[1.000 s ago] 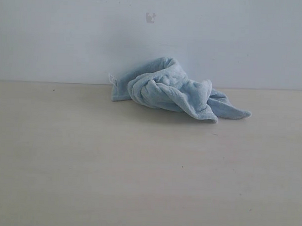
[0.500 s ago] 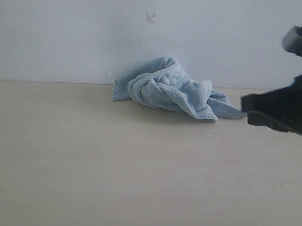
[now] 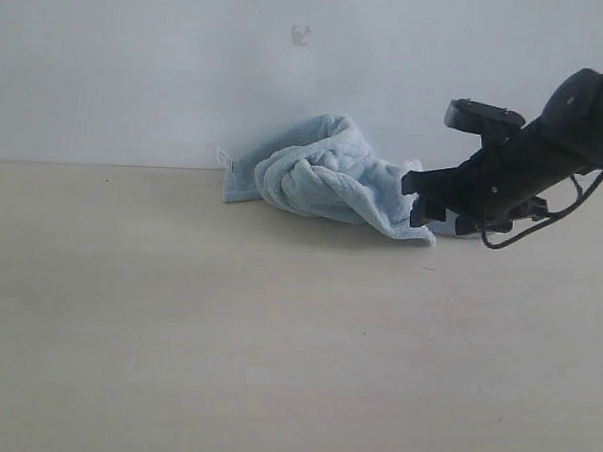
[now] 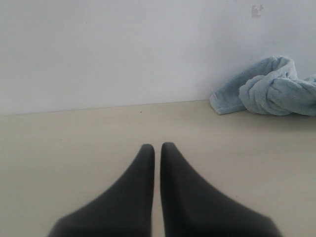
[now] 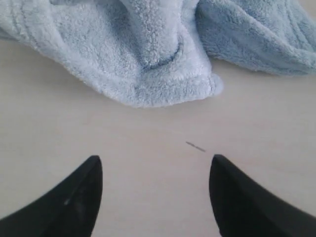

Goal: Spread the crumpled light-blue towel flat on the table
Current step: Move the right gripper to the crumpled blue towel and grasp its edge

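The light-blue towel (image 3: 329, 179) lies crumpled in a heap at the back of the cream table (image 3: 227, 333), against the wall, with a small white tag (image 3: 224, 159) at its left corner. My right gripper (image 3: 420, 199) has reached in from the right and stands open just short of the heap's lower right fold. In the right wrist view the towel (image 5: 148, 54) fills the far side and the gripper (image 5: 155, 160) has only bare table between its fingers. My left gripper (image 4: 157, 146) is shut, high over the table, well away from the towel (image 4: 269, 89). It does not show in the exterior view.
A pale wall (image 3: 138, 69) rises directly behind the towel at the table's far edge. A thin dark fleck (image 5: 195, 146) lies on the table between the right fingertips and the towel.
The right arm has come in from the right edge of the exterior view and moved left up to the towel's right end, now covering that end. The towel has not moved.
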Robot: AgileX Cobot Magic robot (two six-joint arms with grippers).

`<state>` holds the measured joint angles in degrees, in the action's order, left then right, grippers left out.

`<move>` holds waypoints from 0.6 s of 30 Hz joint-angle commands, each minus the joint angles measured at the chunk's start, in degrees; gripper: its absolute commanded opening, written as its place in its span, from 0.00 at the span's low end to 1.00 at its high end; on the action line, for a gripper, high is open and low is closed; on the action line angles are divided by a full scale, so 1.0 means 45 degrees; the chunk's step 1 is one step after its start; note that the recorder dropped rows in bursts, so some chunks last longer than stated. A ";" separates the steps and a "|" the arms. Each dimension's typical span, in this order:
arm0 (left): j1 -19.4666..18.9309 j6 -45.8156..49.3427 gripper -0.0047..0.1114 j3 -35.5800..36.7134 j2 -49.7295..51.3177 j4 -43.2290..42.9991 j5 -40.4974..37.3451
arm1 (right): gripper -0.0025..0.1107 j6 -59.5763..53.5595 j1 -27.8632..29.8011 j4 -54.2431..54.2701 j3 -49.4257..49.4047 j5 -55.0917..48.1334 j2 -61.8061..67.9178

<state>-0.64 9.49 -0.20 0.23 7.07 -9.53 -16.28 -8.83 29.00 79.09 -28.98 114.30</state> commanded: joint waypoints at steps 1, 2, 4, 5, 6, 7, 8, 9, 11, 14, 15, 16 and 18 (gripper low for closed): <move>-0.0046 -0.0083 0.08 0.0046 -0.0050 -0.0017 0.0107 | 0.55 -0.0308 0.0076 0.0099 0.1496 0.0098 0.1493; -0.0046 -0.0083 0.08 0.0046 -0.0050 -0.0017 0.0107 | 0.55 -0.0308 0.0076 0.0099 0.1967 0.0098 0.2007; -0.0046 -0.0083 0.08 0.0046 -0.0050 -0.0017 0.0107 | 0.55 -0.0308 0.0076 0.0099 0.2553 0.0005 0.2522; -0.0046 -0.0083 0.08 0.0046 -0.0050 -0.0017 0.0107 | 0.55 -0.0364 0.0076 0.0099 0.2849 -0.0066 0.2711; -0.0046 -0.0083 0.08 0.0046 -0.0050 -0.0017 0.0107 | 0.55 -0.0409 0.0076 0.0099 0.3386 -0.0290 0.3141; -0.0046 -0.0083 0.08 0.0046 -0.0050 -0.0017 0.0107 | 0.55 -0.0409 0.0076 0.0099 0.3635 -0.0406 0.3343; -0.0046 -0.0083 0.08 0.0046 -0.0050 -0.0017 0.0107 | 0.55 -0.0409 0.0076 0.0099 0.4029 -0.0501 0.3663; -0.0046 -0.0083 0.08 0.0046 -0.0050 -0.0017 0.0107 | 0.55 -0.0409 0.0076 0.0074 0.4197 -0.0526 0.3810; -0.0046 -0.0083 0.08 0.0046 -0.0050 -0.0017 0.0107 | 0.55 -0.0463 0.0076 0.0074 0.4497 -0.0502 0.4088; -0.0046 -0.0083 0.08 0.0046 -0.0050 -0.0017 0.0107 | 0.55 -0.0515 0.0076 -0.0065 0.4570 -0.0456 0.4275; -0.0046 -0.0083 0.08 0.0046 -0.0050 -0.0017 0.0107 | 0.55 -0.0607 0.0076 -0.0089 0.4570 -0.0456 0.4342; -0.0046 -0.0083 0.08 0.0046 -0.0050 -0.0017 0.0107 | 0.55 -0.0818 0.0076 -0.0089 0.4582 -0.0484 0.4384; -0.0046 -0.0083 0.08 0.0046 -0.0050 -0.0017 0.0107 | 0.55 -0.1122 0.0076 -0.0195 0.4661 -0.0713 0.4528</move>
<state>-0.64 9.49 -0.20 0.23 7.07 -9.42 -19.54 -8.71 29.02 99.32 -31.29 133.99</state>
